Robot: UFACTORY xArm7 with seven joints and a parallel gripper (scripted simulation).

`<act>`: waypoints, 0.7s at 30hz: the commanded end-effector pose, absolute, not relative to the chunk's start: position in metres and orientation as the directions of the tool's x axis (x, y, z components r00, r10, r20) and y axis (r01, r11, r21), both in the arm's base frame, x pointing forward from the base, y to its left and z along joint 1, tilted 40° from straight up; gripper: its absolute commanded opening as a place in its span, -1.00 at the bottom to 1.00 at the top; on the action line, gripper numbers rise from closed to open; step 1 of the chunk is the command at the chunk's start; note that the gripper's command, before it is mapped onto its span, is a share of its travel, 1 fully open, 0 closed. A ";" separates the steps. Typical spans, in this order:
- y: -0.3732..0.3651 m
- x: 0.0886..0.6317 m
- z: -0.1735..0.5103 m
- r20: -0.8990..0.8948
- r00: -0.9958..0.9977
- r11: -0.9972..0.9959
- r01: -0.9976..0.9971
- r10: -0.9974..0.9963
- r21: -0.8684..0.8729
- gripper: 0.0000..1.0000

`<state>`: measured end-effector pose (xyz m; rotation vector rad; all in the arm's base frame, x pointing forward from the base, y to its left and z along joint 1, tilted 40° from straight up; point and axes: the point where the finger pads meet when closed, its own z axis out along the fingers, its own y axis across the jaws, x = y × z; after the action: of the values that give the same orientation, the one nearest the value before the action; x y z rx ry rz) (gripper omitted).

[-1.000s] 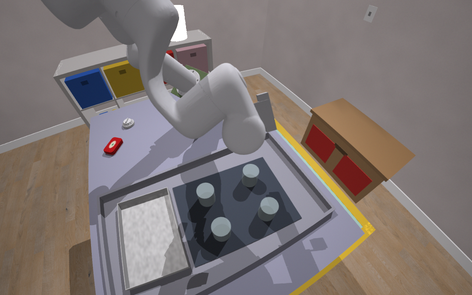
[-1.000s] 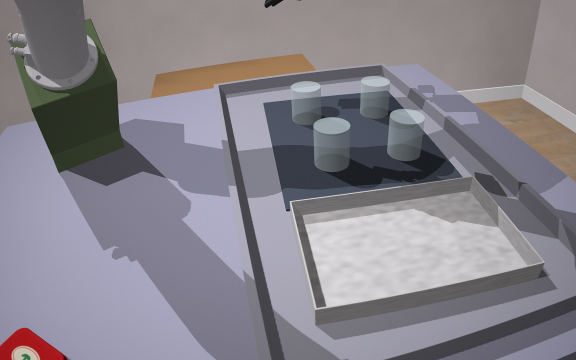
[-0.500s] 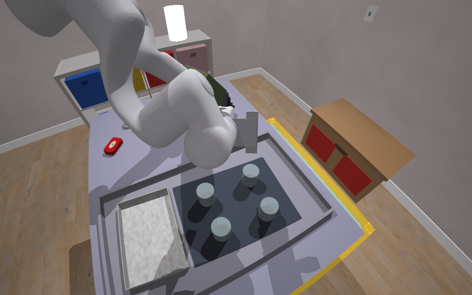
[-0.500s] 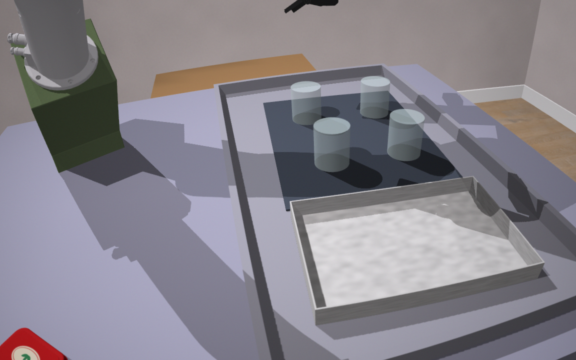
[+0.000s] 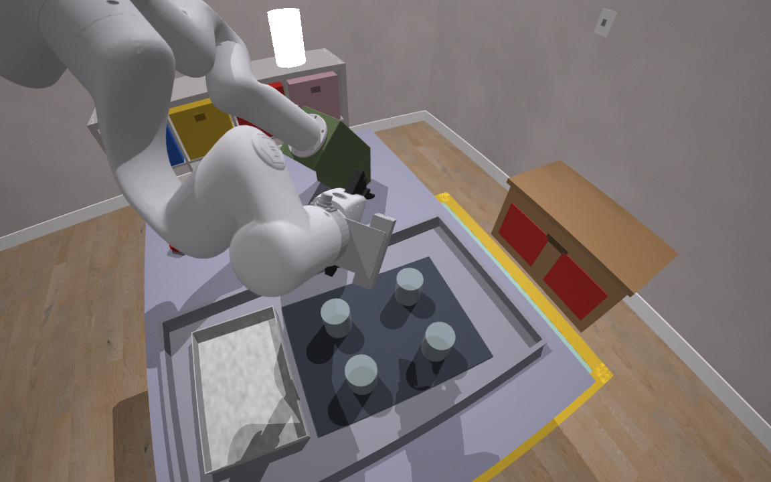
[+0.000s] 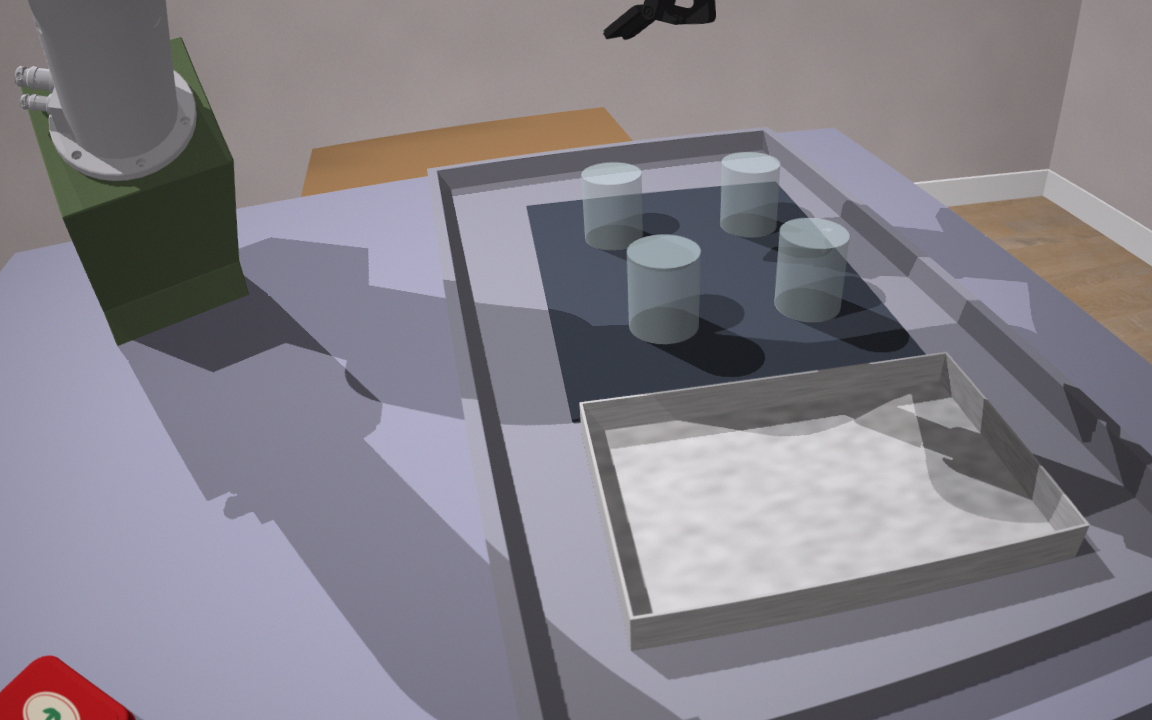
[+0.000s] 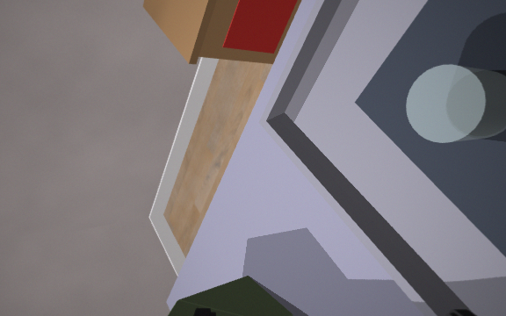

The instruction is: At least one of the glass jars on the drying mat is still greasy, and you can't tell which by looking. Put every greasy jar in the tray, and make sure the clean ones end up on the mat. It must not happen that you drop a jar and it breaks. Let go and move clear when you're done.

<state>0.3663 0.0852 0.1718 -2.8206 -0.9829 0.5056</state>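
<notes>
Four glass jars stand upright on the dark drying mat (image 5: 388,353), well apart from one another. In the top view, counting from the mat's centre, one jar (image 5: 408,286) sits at 12 o'clock, a second jar (image 5: 335,317) at 9 o'clock, a third jar (image 5: 438,340) at 3 o'clock and a fourth jar (image 5: 361,373) at 6 o'clock. The grey tray (image 5: 199,383) lies just beside the mat at its 9 o'clock edge, with no jar inside. Mat and tray share a low-walled grey frame (image 5: 496,287) on the lavender table (image 5: 226,281). The gripper (image 6: 662,14) hangs high above the mat's far end, fingers spread wide and grasping nothing. The arm rises from a green pedestal (image 6: 170,259) at the table's 10 o'clock in the exterior view
</notes>
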 end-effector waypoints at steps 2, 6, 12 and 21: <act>0.074 0.374 0.185 -0.229 0.812 -0.843 0.518 0.537 -0.144 1.00; 0.063 0.380 0.195 -0.200 0.865 -0.888 0.446 0.460 -0.109 1.00; 0.046 0.387 0.210 -0.150 0.930 -0.942 0.329 0.335 -0.065 1.00; 0.025 0.394 0.229 -0.084 0.980 -0.983 0.180 0.181 -0.026 1.00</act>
<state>0.3917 0.0349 0.2183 -3.0569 -0.4185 0.2728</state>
